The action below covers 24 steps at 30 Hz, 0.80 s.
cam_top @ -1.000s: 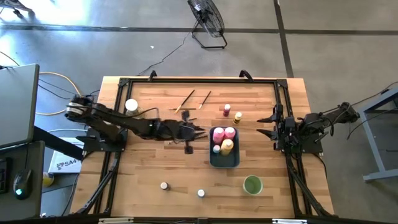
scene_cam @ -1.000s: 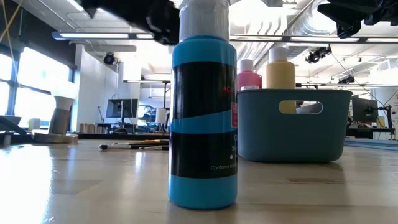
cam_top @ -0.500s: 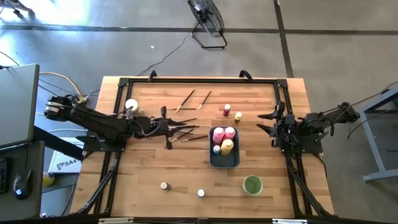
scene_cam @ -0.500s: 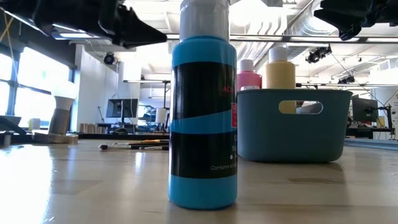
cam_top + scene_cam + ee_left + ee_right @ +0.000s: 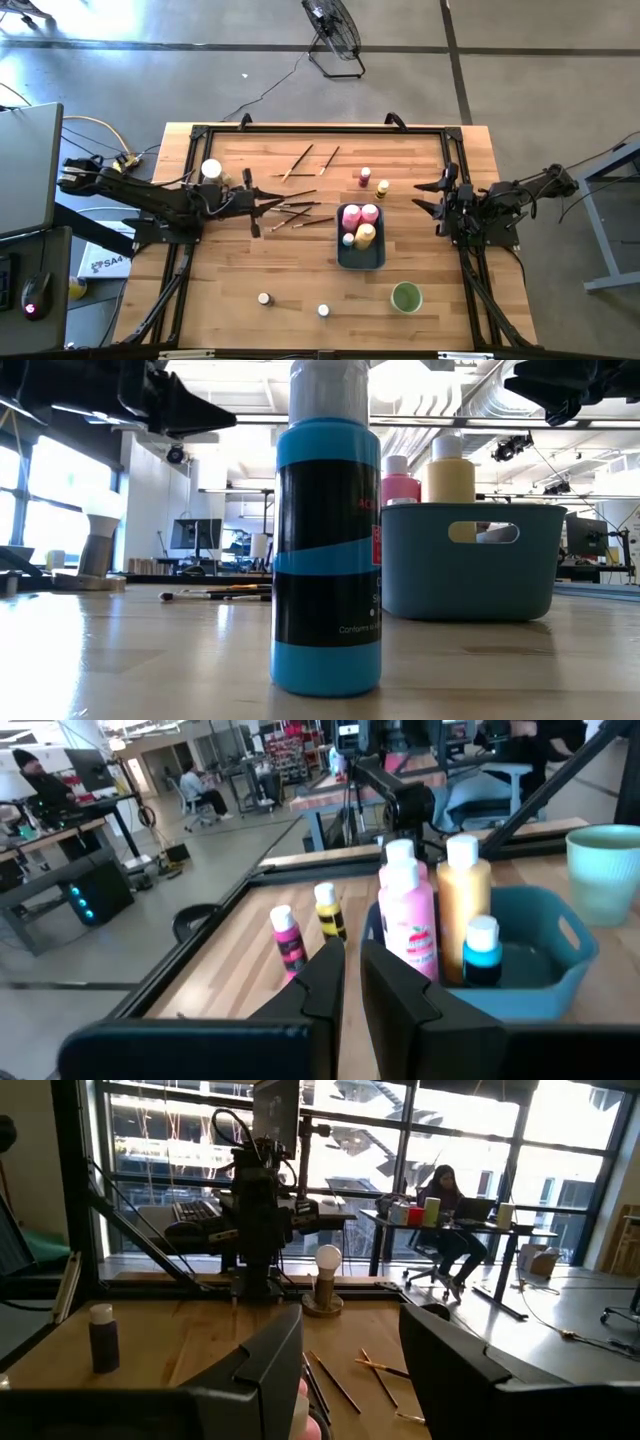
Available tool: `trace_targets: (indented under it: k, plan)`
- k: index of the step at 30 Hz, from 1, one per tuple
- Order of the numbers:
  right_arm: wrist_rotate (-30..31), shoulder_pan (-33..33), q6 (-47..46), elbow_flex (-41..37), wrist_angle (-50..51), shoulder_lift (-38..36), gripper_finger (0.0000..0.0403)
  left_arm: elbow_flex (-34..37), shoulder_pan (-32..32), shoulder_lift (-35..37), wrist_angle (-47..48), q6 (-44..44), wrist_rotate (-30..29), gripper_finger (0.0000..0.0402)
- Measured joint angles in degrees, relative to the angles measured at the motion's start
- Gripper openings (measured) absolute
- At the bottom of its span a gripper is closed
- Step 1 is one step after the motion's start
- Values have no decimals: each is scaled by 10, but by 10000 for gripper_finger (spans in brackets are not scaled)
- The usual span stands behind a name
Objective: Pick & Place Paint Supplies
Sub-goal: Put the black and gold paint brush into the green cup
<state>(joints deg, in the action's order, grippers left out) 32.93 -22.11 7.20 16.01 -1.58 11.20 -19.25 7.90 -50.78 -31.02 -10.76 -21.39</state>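
Note:
My left gripper [image 5: 276,201] is shut and holds nothing. It hangs above the table's left half, short of several thin brown paintbrushes [image 5: 302,211] lying flat on the wood. Two more brushes [image 5: 300,159] lie toward the far edge. The blue-grey tray [image 5: 374,258] holds two pink bottles [image 5: 408,920], a yellow one [image 5: 462,900] and a small blue one [image 5: 482,952], all upright. A small pink bottle [image 5: 364,177] and a small yellow one [image 5: 382,187] stand on the table beyond the tray. My right gripper [image 5: 428,198] waits open at the right edge.
A round green cup [image 5: 406,297] stands near the front right. Two pale-capped jars [image 5: 264,298] [image 5: 323,311] stand near the front edge; one fills the low view as a blue bottle [image 5: 326,550]. A white bulb on a wooden base [image 5: 211,170] stands at the far left.
My left gripper has drawn back toward the table's left edge, away from the paintbrushes beside the tray, staying shut and about level. The brushes lie uncovered where it was. My right gripper has kept its place.

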Motion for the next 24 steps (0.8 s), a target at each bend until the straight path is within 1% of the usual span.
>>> trace_targets:
  k: [4,9,17,23,24]
  plan:
    - [1,0,0,0,0,0,162,17,0,24,0,0,0,35]
    - [1,0,0,0,0,0,162,20,0,37,16,0,0,35]
    - [2,0,0,0,0,0,162,20,0,37,12,28,-44,35]
    - [2,0,0,0,0,0,162,20,0,37,8,38,-47,35]
    - [2,0,0,0,0,0,162,20,0,37,5,38,-56,35]
